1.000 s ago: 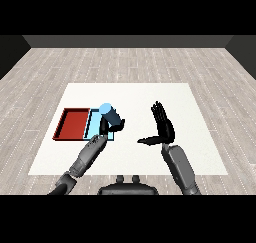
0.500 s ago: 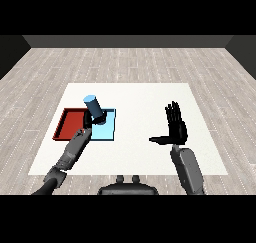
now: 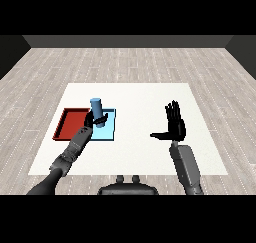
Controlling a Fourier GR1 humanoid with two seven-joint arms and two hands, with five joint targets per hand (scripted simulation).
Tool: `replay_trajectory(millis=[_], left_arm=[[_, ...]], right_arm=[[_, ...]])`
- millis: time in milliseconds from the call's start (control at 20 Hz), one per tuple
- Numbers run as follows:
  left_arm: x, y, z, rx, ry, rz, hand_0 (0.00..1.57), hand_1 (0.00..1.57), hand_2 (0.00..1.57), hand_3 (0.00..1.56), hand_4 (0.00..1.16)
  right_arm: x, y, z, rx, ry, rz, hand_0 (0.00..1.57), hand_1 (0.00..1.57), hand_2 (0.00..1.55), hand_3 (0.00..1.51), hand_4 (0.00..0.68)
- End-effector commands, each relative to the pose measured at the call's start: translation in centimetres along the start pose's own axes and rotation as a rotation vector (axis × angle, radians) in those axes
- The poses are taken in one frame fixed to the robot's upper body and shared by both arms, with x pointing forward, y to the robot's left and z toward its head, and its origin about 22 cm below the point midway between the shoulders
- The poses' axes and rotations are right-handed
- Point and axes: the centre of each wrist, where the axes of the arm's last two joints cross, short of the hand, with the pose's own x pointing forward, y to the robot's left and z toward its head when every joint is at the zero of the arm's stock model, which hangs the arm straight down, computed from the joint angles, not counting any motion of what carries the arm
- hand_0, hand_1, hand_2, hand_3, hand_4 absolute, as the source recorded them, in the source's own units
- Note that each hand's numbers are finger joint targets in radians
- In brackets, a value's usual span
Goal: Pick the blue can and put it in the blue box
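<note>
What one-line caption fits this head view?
Left hand curled round the upright blue can over the blue tray, beside the red tray; right hand open, apart.

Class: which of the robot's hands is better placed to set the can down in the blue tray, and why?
Left. The left hand is curled round the blue can over the blue tray; the right hand is open, far aside.

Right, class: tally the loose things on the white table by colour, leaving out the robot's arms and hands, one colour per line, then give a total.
Blue: 2, the blue can held by the left hand and the light blue tray.
Red: 1, the red tray.
Total: 3
</note>
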Motion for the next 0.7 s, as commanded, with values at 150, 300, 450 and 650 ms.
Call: replay_trajectory(millis=[150, 300, 450, 650], left_arm=[[-2.3, -1.6, 1.2, -0.007, 0.183, 0.008, 1.25, 1.25, 1.22, 1.19, 0.94], [-3.6, -2.4, 2.3, 0.010, 0.251, 0.065, 0.86, 0.86, 0.94, 0.98, 0.81], [-5.0, -1.3, 2.5, -0.016, 0.289, 0.062, 0.58, 0.58, 0.59, 0.51, 0.54], [-3.7, -1.2, 1.7, 0.026, 0.298, -0.104, 0.00, 0.00, 0.00, 0.00, 0.00]], right_arm=[[-1.3, -1.8, 0.0, -0.045, 0.029, 0.036, 0.00, 0.00, 0.00, 0.00, 0.000], [-0.4, -2.3, 1.1, -0.043, 0.018, 0.008, 0.00, 0.00, 0.00, 0.00, 0.000], [0.7, -3.3, -0.5, -0.046, -0.003, -0.026, 0.00, 0.00, 0.00, 0.00, 0.000], [1.4, -2.7, -0.2, -0.023, -0.008, -0.030, 0.00, 0.00, 0.00, 0.00, 0.000]])
